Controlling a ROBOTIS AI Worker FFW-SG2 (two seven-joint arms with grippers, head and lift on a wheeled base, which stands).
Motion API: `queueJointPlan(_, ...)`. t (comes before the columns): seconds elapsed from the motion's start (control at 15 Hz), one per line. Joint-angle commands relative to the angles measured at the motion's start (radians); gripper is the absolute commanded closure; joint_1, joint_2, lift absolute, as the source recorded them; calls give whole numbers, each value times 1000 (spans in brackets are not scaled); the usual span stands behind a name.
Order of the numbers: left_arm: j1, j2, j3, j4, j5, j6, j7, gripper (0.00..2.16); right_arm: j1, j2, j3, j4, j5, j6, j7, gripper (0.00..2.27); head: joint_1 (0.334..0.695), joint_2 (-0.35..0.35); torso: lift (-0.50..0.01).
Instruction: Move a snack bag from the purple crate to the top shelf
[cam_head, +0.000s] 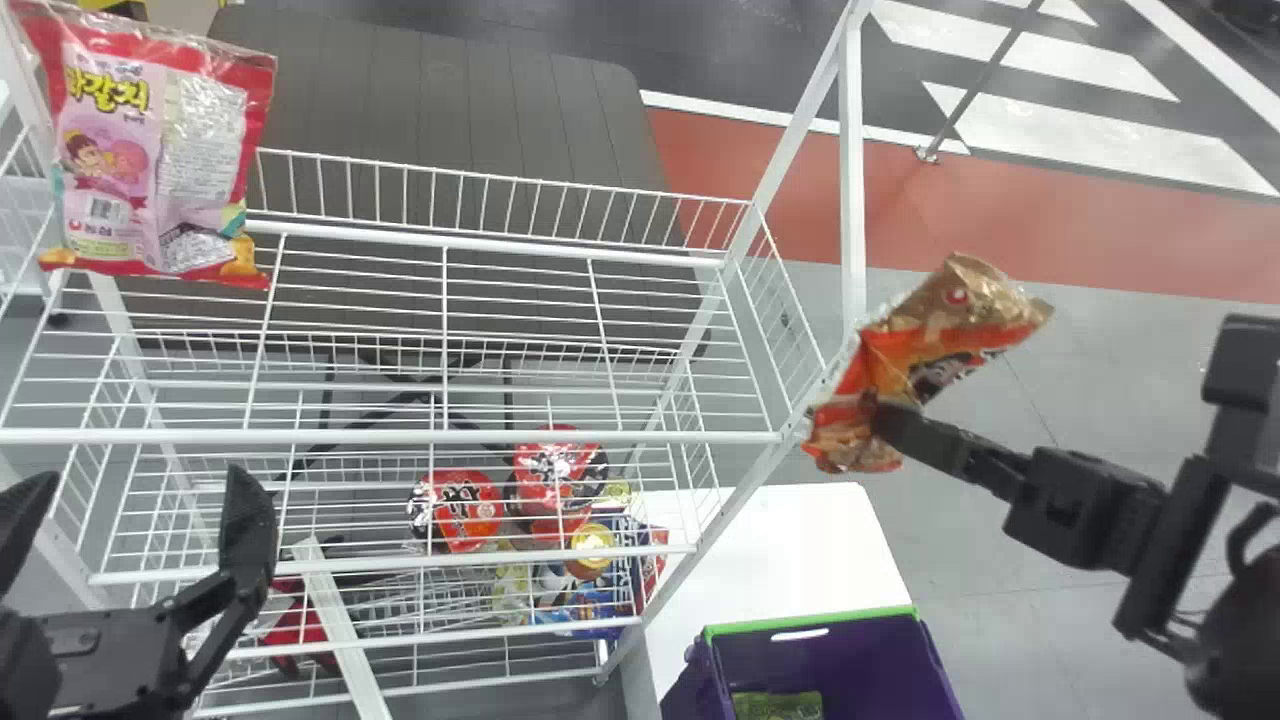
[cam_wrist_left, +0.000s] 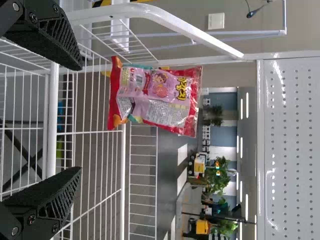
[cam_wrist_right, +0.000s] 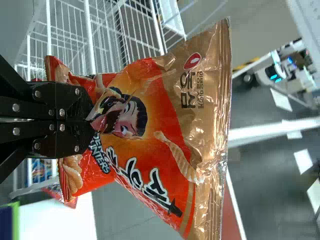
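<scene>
One snack bag (cam_head: 150, 150) stands at the left end of the wire rack's top shelf (cam_head: 350, 437), with noodle bowls (cam_head: 468, 510) lower down, towards the right; right of the rack are another snack bag (cam_head: 940, 340) in the right gripper (cam_head: 888, 415), and a table (cam_head: 790, 540) behind the crate (cam_head: 850, 665)

Red tubs (cam_head: 457, 508) and a pink bag (cam_head: 110, 200)
The red tubs sit low down, near a yellow tub (cam_head: 590, 548) (it's like a little sun). Green plants (cam_wrist_left: 220, 172) are far off, past the grey floor (cam_head: 1120, 400).
</scene>
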Motion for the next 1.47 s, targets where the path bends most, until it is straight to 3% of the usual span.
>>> queueJointPlan(0.0, -1, 0, -9, 4, -2, 0, 2, 103, -21, 1, 69, -14, 14, 5, -5, 1656, 695, -311, 0)
queueJointPlan(0.27, 2, 0, -15, 5, -9, 0, 3, 103, -41, 4, 186, -14, 23, 5, -50, 1656, 695, -262, 0)
queueJointPlan(0.73, -7, 8, -36, 28, -15, 3, 0, 103, -95, 21, 517, 47, 20, 3, -340, 1656, 695, -154, 0)
queueJointPlan(0.87, 1, 9, -38, 27, -20, 3, 2, 103, -110, 22, 551, 105, 4, -141, -393, 1656, 695, -120, 0)
queueJointPlan(1.0, 2, 9, -36, 28, -20, 3, 3, 103, -106, 22, 551, 162, -80, -295, -492, 1656, 695, -93, 0)
queueJointPlan(1.4, 2, 11, -35, 31, -26, 3, 6, 103, -112, 22, 555, 286, -206, -565, -613, 1656, 695, -46, 0)
